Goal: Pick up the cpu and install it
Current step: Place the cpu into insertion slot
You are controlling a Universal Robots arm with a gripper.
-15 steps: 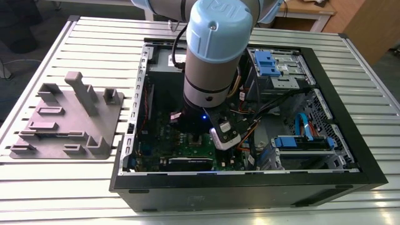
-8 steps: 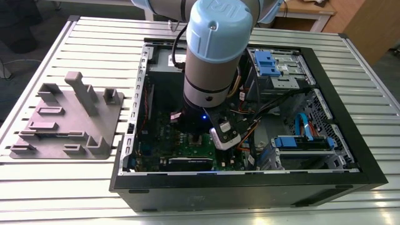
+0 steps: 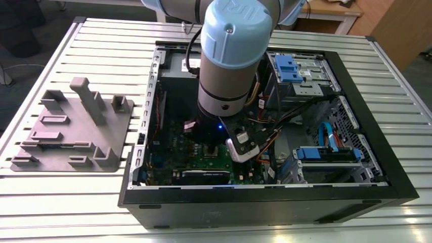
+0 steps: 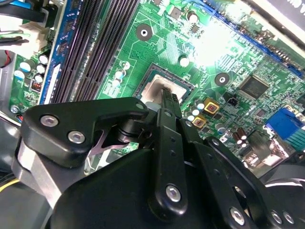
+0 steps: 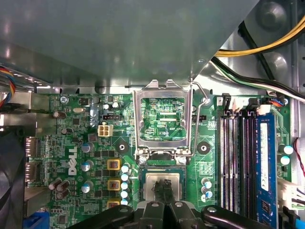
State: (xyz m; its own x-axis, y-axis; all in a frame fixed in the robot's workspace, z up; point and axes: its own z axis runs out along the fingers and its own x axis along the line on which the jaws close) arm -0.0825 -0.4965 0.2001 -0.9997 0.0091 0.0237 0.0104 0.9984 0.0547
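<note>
In the socket [image 5: 162,170], the cpu [image 5: 174,181] is seen flat, directly beneath the gripper [image 5: 164,187], whose fingers are closed together

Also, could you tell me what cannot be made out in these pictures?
- Exterior view: the arm hides part of the socket area.
- Both wrist views: the gripper covers part of the cpu, so its seating is unclear.
- First wrist view: a grey panel hides the board beyond the socket frame.

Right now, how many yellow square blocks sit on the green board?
3 yellow blocks in a row: one nearest the upright frame, one midway, one beside the tool, which may hide more.
</note>
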